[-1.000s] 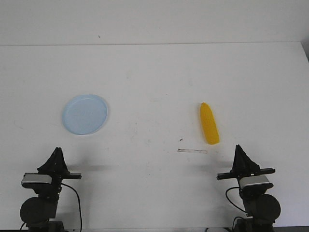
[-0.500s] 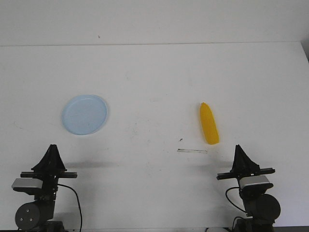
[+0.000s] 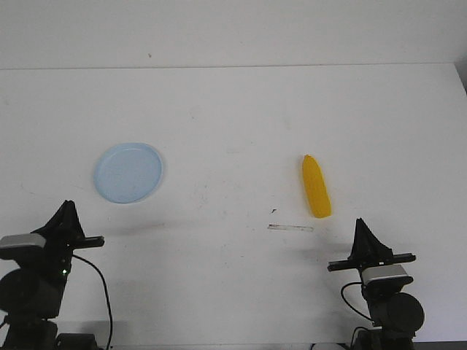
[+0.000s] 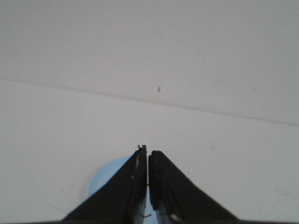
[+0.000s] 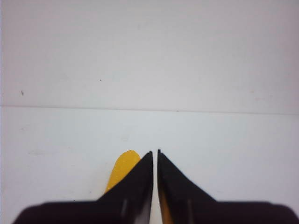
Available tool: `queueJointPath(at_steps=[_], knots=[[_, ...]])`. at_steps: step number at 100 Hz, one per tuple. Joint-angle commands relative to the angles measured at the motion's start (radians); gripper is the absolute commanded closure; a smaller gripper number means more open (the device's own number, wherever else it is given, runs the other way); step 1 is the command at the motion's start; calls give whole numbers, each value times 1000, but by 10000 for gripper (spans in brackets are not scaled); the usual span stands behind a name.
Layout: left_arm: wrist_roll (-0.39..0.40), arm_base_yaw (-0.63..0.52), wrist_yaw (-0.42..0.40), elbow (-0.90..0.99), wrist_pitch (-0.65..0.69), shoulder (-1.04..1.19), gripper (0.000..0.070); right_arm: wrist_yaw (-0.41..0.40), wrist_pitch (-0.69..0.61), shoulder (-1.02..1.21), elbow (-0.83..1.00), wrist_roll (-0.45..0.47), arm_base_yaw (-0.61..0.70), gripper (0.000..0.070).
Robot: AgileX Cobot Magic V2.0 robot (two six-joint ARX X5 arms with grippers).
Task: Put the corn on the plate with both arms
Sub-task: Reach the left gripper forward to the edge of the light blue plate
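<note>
Leftward has swung the left pincer [image 3: 67, 209], clenched like the right pincer [image 3: 360, 224]; no writing shows.

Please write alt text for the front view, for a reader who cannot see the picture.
A yellow corn cob lies on a white table, well apart from an empty pale blue plate to its left. The left gripper and the right gripper stand at the near edge with jaws closed, holding nothing.

Lab-like setup, bare white table [image 3: 233, 109], plain white wall [image 3: 233, 29]
</note>
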Motion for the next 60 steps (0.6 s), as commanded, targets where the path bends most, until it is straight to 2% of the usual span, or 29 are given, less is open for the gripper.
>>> queueJointPath(at_steps=[1,20,41,60], knots=[[-23,-2,-6,58,-39,91,699,0,10,2,-1,2,1,685],[-24,-2,-6,203,-157,362,699,0,10,2,-1,2,1,685],[-25,-2,-4,392,-365,640,699,0,10,2,-1,2,1,685],[-96,23,16,569,-544,839,699,0,10,2,-1,2,1,685]])
